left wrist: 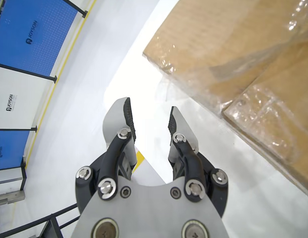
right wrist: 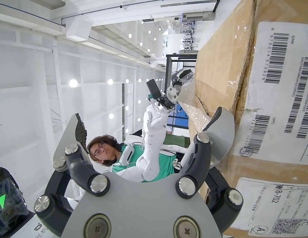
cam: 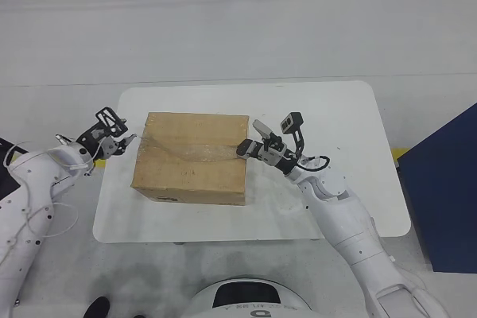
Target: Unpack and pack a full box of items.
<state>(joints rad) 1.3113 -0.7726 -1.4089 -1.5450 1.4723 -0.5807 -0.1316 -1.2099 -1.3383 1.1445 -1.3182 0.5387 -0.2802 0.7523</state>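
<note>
A closed cardboard box stands on the left half of the white table. Clear tape runs along its top seam and wraps over both ends. My left gripper hovers open just off the box's left end, near the taped corner, with nothing between its fingers. My right gripper is open wide at the box's right end, at the level of the top edge. One fingertip rests against the taped seam of the box, beside its white labels. The left gripper shows at the box's far end.
The table has bare room in front of, behind and to the right of the box. A dark blue panel stands off the table's right side. Blue and white partitions line the floor beyond the table's left edge.
</note>
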